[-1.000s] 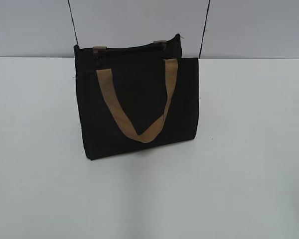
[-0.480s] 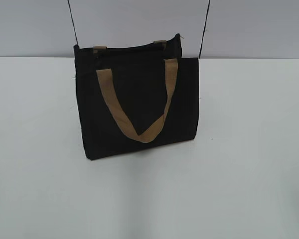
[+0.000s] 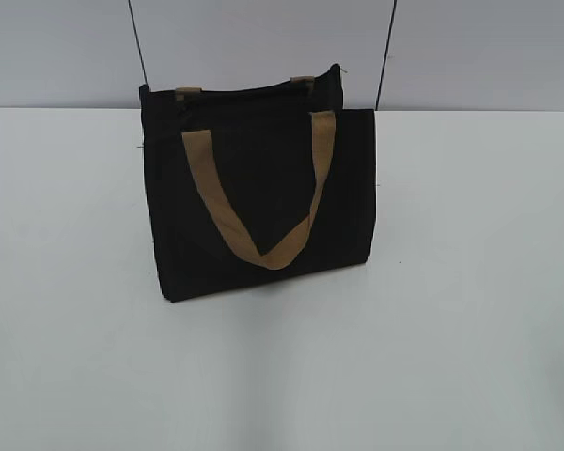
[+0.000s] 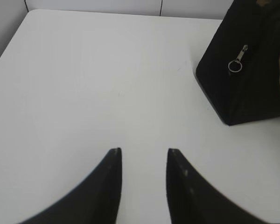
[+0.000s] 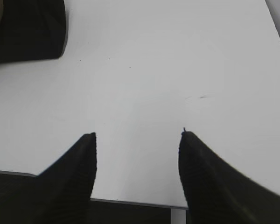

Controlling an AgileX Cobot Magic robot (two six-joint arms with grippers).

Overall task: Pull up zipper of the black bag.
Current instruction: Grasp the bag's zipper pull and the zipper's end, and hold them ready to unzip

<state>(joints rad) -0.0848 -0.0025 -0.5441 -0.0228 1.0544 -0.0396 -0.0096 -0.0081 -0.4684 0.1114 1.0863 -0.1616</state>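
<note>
The black bag [image 3: 254,197] stands upright on the white table, its tan strap handle [image 3: 263,202] hanging down over the front. The zipper line runs along its top edge [image 3: 240,94]. In the left wrist view the bag's end [image 4: 245,70] shows at the upper right, with the silver zipper pull and its ring [image 4: 236,63] hanging on that end. My left gripper [image 4: 143,151] is open and empty over bare table, well short of the bag. My right gripper [image 5: 137,135] is open and empty near the table's front edge; a corner of the bag [image 5: 30,30] shows at the upper left.
The white table [image 3: 470,282] stretches all round the bag. A grey wall with two thin black cables [image 3: 385,56] stands behind it. The table's front edge [image 5: 130,203] lies just under my right gripper.
</note>
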